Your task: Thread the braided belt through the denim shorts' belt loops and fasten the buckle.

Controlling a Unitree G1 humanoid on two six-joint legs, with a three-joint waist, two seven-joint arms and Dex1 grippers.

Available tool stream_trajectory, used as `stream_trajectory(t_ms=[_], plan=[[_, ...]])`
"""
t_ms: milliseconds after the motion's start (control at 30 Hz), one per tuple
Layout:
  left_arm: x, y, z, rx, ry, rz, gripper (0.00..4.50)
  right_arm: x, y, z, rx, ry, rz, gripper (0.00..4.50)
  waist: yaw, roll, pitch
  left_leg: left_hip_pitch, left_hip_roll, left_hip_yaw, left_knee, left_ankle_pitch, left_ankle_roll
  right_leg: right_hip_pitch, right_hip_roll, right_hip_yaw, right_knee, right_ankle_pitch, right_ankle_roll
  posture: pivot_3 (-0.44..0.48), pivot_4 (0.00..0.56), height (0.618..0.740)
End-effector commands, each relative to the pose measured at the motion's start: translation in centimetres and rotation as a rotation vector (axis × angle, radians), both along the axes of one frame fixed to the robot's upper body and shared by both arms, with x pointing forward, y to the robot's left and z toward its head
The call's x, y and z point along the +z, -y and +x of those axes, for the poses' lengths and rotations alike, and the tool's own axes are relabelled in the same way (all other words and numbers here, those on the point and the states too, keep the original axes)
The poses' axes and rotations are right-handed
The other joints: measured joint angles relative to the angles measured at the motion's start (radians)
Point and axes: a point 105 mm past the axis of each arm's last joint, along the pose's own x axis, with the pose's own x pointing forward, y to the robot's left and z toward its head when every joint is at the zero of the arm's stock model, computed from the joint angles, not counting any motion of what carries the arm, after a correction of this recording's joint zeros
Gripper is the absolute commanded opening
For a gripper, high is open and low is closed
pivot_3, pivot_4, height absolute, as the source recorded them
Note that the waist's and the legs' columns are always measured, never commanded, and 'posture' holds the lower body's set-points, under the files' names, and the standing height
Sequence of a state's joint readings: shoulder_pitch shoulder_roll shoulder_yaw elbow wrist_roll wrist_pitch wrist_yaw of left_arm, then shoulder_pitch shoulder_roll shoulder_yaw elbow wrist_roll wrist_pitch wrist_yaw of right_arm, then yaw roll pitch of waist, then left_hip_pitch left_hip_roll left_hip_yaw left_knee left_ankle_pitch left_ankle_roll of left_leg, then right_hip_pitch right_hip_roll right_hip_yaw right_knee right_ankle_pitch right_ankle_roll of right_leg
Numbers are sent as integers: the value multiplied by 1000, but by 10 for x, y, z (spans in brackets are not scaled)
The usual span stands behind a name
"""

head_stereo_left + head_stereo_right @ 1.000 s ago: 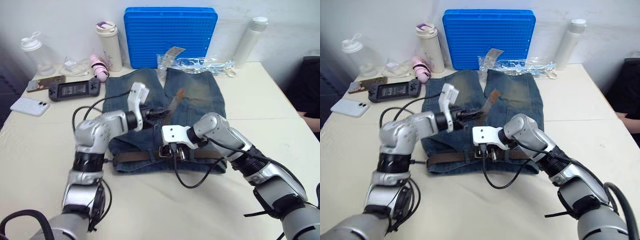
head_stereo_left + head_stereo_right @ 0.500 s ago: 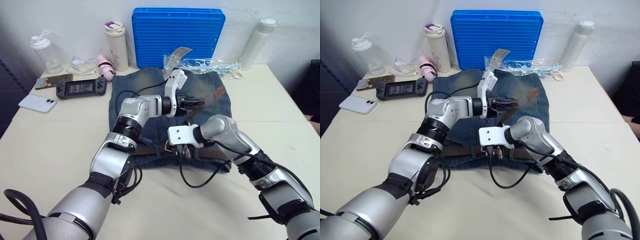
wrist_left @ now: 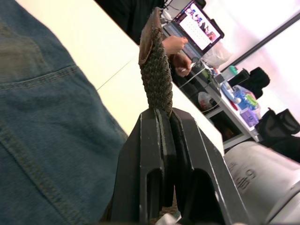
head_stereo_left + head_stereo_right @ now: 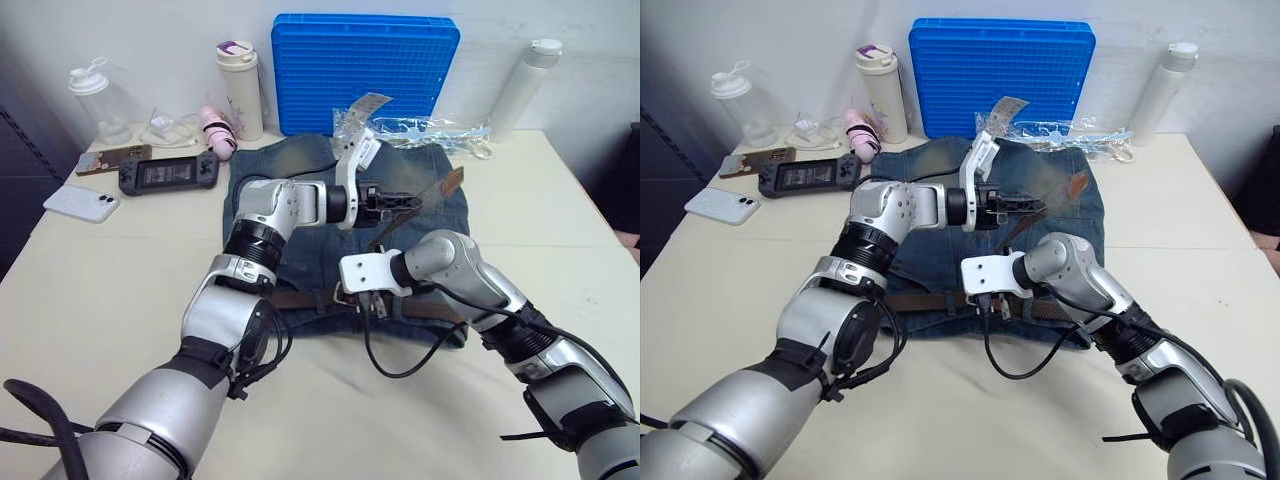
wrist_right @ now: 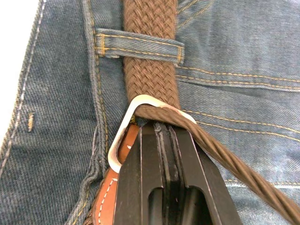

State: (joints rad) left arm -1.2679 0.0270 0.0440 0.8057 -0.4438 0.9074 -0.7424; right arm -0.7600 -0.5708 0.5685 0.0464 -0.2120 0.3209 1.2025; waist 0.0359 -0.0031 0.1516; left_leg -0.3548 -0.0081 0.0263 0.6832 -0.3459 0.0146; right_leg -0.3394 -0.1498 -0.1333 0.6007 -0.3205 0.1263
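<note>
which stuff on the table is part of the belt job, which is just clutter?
Job: braided belt, buckle, denim shorts, belt loops, left gripper pinching the belt's free end, right gripper at the buckle.

Clutter: blue board, two tumblers, clear shaker bottle, game console, phone, plastic bag.

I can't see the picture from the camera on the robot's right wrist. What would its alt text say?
The right claw, its black fingers shut, pinches the braided belt at the silver buckle, where the belt passes through the frame. Beyond it the brown belt runs under a belt loop of the denim shorts, and a second stretch angles away over the denim.
</note>
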Motion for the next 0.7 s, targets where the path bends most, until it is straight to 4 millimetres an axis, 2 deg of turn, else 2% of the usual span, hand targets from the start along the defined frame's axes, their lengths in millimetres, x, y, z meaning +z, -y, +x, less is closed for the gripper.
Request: stream_trajectory(t_ms=[33, 100, 233, 333, 433, 567, 667, 700], plan=[[134, 35, -51, -198, 268, -381, 0, -120, 30, -66, -12, -451, -247, 35, 6, 0, 0, 0, 0, 0, 0, 0, 0, 0, 0, 0, 0, 0, 0, 0, 150, 693], [123, 26, -43, -138, 279, -335, 0, -120, 30, -65, -35, -452, -224, 35, 10, 0, 0, 0, 0, -1, 0, 0, 0, 1, 0, 0, -1, 0, 0, 0, 150, 693], [97, -13, -19, 32, 239, -267, 0, -112, 33, -59, -129, -475, -127, 35, 16, 0, 0, 0, 0, -1, 0, 0, 0, 1, 0, 0, -2, 0, 1, 0, 150, 693], [76, -46, -9, 132, 222, -213, 0, -101, 39, -56, -186, -489, -60, 35, 14, 0, 0, 0, -1, -1, 0, 0, 0, 1, 0, 1, -3, 1, 1, 0, 150, 693], [50, -76, -18, 169, 199, -153, 0, -82, 44, -52, -257, -513, 39, 35, 12, 1, 0, 0, 0, -1, -1, 0, -1, 1, 1, 1, -3, 1, 1, 0, 150, 693], [39, -81, -38, 131, 186, -132, 0, -63, 45, -47, -302, -531, 132, 35, 14, 2, 1, 0, 0, -3, -3, -1, -2, 1, 1, 2, -4, 0, 1, 0, 150, 693], [27, -83, -49, 120, 190, -99, 0, -37, 46, -40, -340, -534, 236, 35, 19, 5, 2, -4, 0, -7, -3, -1, 3, 1, 2, 1, -7, 0, 1, 0, 150, 693], [25, -84, -52, 118, 191, -88, 0, -30, 46, -39, -346, -535, 259, 35, 18, 6, 3, -16, 0, -20, -1, -1, 5, -3, 6, 1, -10, 0, 0, 0, 150, 693]])
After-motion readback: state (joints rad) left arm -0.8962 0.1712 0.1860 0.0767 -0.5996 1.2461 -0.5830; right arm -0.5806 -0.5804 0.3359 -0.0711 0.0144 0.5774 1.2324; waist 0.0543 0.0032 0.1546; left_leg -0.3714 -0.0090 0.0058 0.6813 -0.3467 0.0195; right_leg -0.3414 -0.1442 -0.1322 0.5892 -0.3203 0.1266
